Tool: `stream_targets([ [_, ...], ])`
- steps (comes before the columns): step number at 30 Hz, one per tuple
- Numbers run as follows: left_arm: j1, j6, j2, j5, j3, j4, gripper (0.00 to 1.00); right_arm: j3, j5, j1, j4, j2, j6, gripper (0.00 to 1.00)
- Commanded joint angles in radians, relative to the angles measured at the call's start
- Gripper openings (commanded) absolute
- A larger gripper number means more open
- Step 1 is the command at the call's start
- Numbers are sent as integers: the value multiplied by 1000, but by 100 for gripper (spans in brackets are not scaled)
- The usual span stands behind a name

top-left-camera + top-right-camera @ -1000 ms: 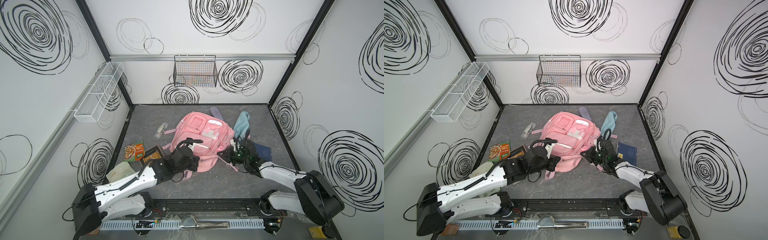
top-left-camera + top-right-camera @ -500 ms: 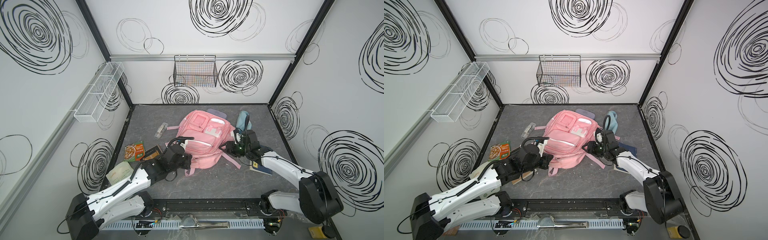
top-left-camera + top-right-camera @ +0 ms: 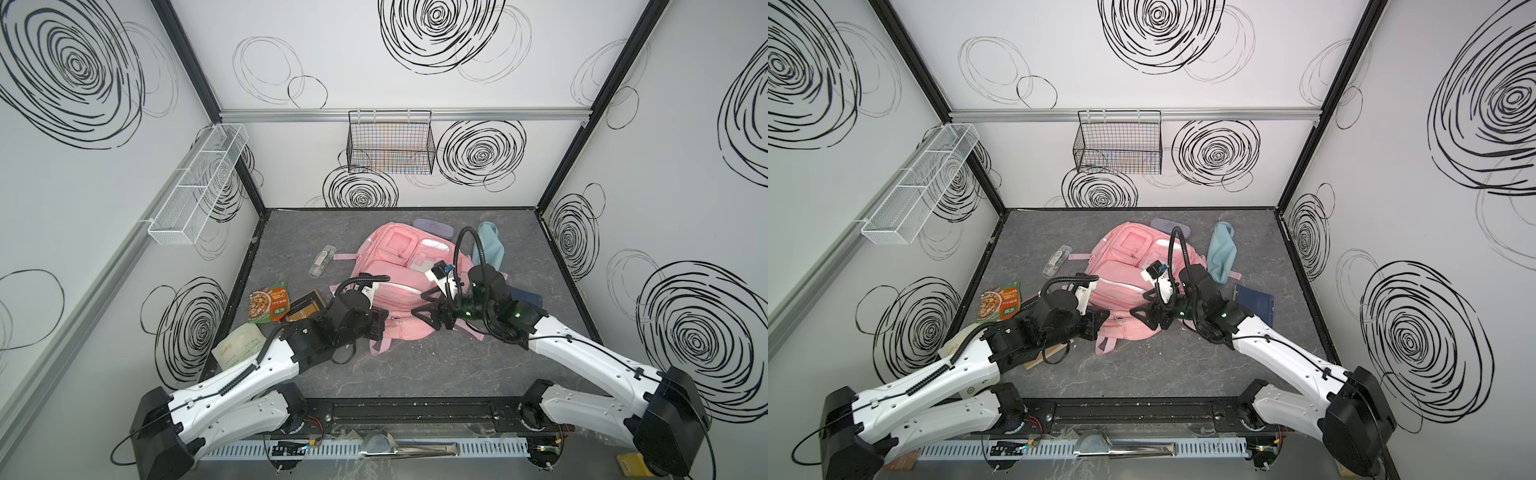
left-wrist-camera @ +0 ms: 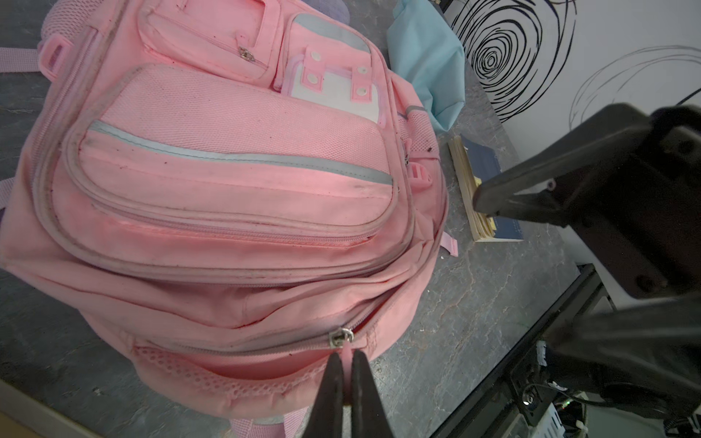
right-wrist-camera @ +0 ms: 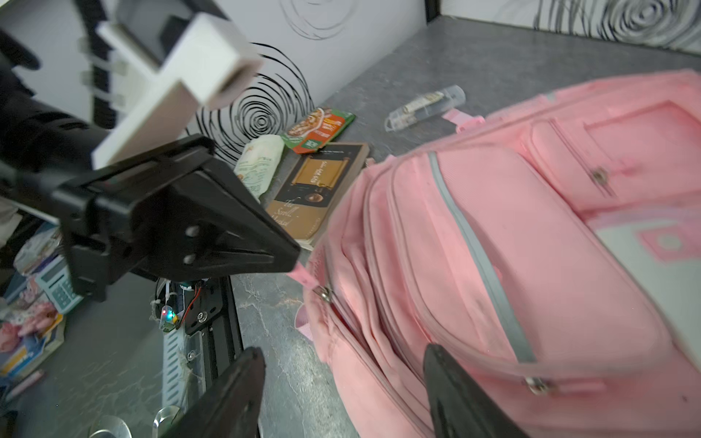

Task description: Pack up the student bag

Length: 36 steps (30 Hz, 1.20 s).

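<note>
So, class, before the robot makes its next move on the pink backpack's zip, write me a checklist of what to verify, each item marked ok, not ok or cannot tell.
1. Grip: the left gripper is shut on the zipper pull: ok.
2. Free hand: the right gripper is open and holds nothing: ok.
3. Bracing: right gripper touching the student bag: cannot tell.
4. Main zip open enough for packing: not ok; at most a narrow gap shows beside the pull.
5. Contents: the blue book, brown book and snack packet are packed: not ok; all lie on the table.
</note>
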<state>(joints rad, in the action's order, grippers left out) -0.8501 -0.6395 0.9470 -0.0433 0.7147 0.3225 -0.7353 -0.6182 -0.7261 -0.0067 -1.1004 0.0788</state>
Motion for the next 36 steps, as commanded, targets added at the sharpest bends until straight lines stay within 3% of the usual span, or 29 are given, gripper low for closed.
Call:
stream_targets([
  [1, -21, -22, -33, -6, 54, -63, 0, 17, 17, -50, 125, -3, -234, 73],
  [8, -36, -20, -46, -22, 61, -53, 0, 15, -55, -69, 97, -102, -522, 72],
  [11, -37, -16, -51, -28, 64, -46, 0, 16, -51, -77, 90, -144, -582, 71],
  [20, -35, -11, -60, -42, 90, -37, 0, 34, 88, -150, 134, -211, -652, 55],
  [23, -34, -10, -62, -40, 99, -37, 0, 34, 156, -166, 142, -223, -662, 42],
  [28, -33, -7, -60, -39, 108, -31, 0, 10, 211, -172, 117, -238, -658, 29],
  [33, -31, -6, -62, -40, 116, -25, 0, 14, 263, -178, 94, -246, -654, 41],
  [36, -30, -2, -66, -39, 120, -22, 0, 26, 269, -180, 95, -242, -651, 34],
])
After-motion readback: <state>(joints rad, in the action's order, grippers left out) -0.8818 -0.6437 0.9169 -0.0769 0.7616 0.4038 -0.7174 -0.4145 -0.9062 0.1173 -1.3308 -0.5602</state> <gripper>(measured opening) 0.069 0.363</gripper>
